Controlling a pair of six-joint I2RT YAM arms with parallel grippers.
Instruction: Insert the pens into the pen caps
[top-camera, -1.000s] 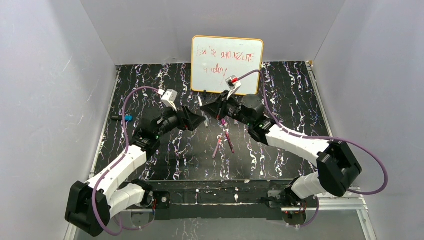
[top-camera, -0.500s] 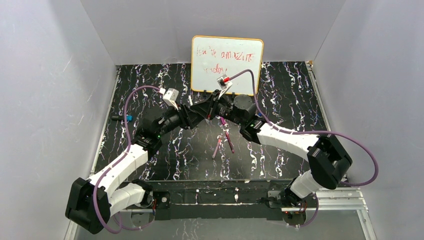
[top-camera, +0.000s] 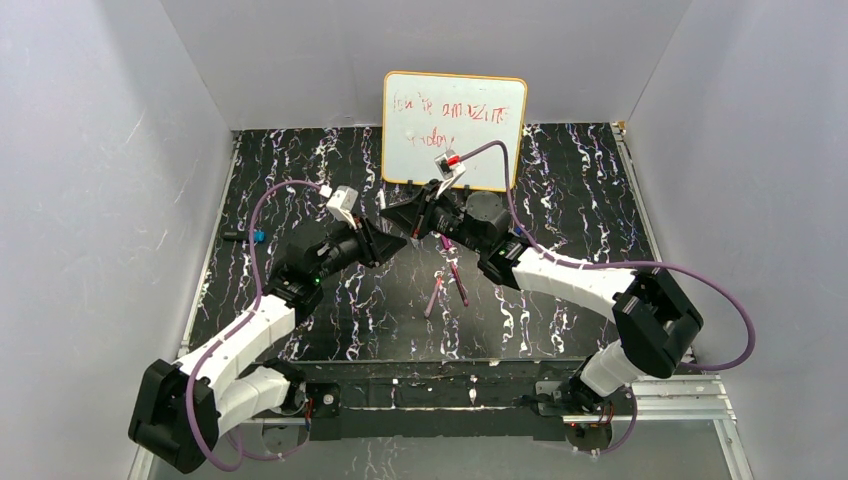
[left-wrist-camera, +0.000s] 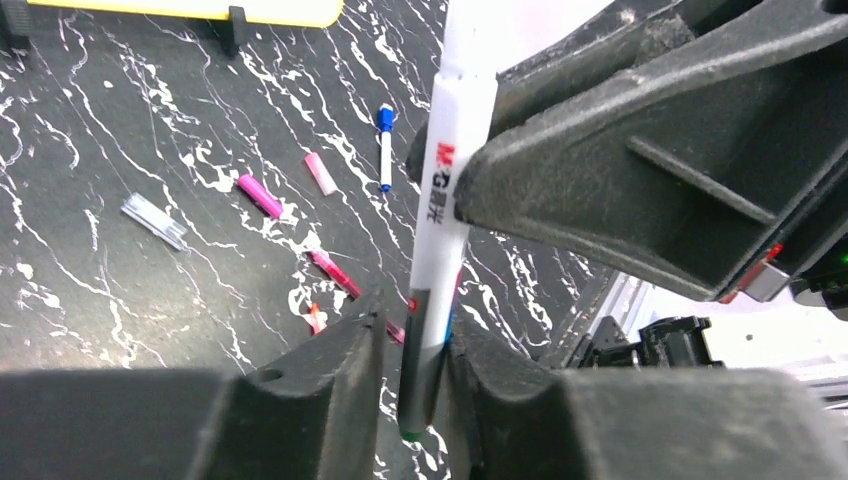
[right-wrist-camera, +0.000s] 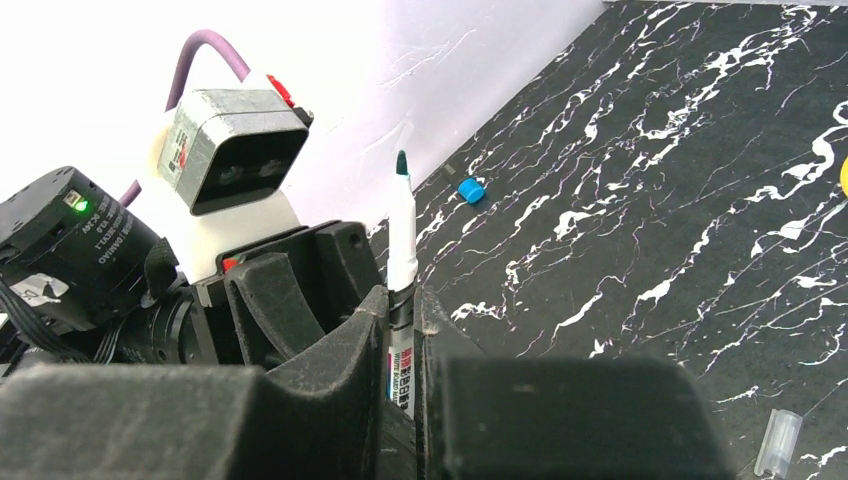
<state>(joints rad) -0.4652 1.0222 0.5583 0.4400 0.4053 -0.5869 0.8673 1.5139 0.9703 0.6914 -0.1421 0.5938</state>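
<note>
We see the white pen (left-wrist-camera: 445, 170) raised above the middle of the bench (top-camera: 560, 180), in front of the whiteboard (top-camera: 455, 130). It has a slim white barrel with red and black print, a darker stretch and a small green tip. The right gripper (right-wrist-camera: 400, 305) is clamped tight on its barrel. The back end lies between the narrowly parted fingers of the left gripper (left-wrist-camera: 415, 330); we cannot tell whether they touch it. A blue cap (right-wrist-camera: 470, 190) sits near the left wall, well apart. A clear cap (left-wrist-camera: 155, 220), pink caps (left-wrist-camera: 260, 195) and magenta pens (top-camera: 435, 295) lie scattered below. Bare bench runs out on both sides to the grey walls (top-camera: 100, 200).
</note>
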